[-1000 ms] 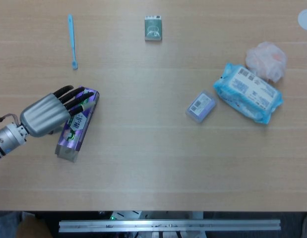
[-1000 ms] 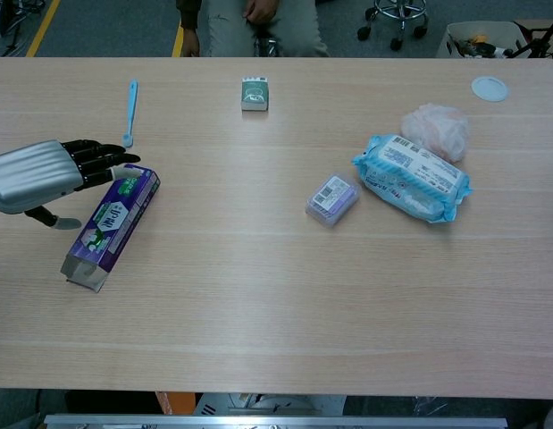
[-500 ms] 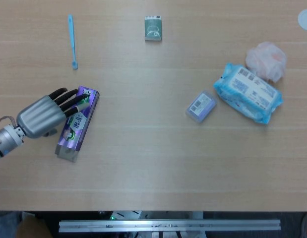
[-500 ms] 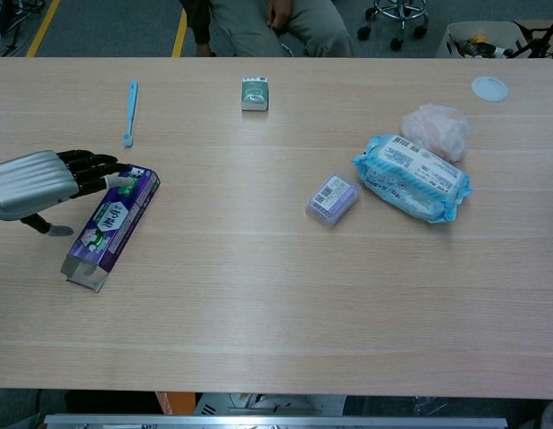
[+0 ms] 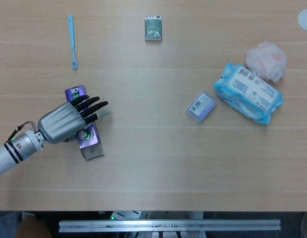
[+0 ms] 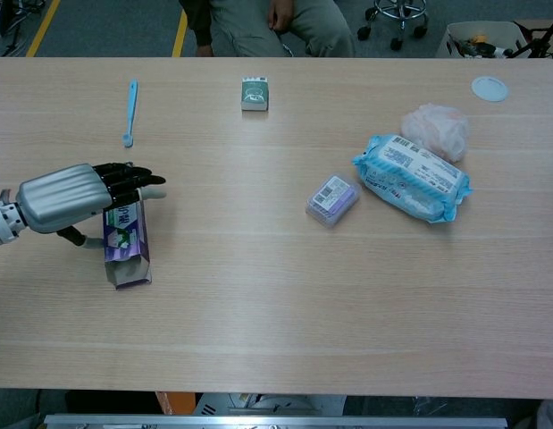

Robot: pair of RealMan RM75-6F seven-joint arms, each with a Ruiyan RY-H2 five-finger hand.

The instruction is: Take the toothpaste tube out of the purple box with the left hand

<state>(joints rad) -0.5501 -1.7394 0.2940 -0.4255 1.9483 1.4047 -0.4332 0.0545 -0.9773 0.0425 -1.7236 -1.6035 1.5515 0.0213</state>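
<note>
The purple box [image 5: 89,145] lies on the left part of the table, running from far to near, its near end [image 6: 126,273] looking open. No toothpaste tube shows outside it. My left hand [image 5: 69,120] lies across the top of the box [image 6: 124,243], with fingers [image 5: 93,106] stretched out flat past its right side. In the chest view the thumb [image 6: 76,238] hangs down on the box's left side. The hand [image 6: 71,197] covers the box's middle. My right hand is in neither view.
A blue toothbrush [image 5: 72,39] lies beyond the box. A small green box [image 5: 153,28] sits at the far middle. On the right are a small lilac packet [image 5: 201,106], a blue wipes pack [image 5: 248,92], a pink bath puff [image 5: 266,59] and a white lid [image 5: 305,20]. A person [image 6: 267,22] sits across the table.
My left hand swept right across the purple box. The box swung round from a slant leaning right to nearly straight, and shifted slightly right.
</note>
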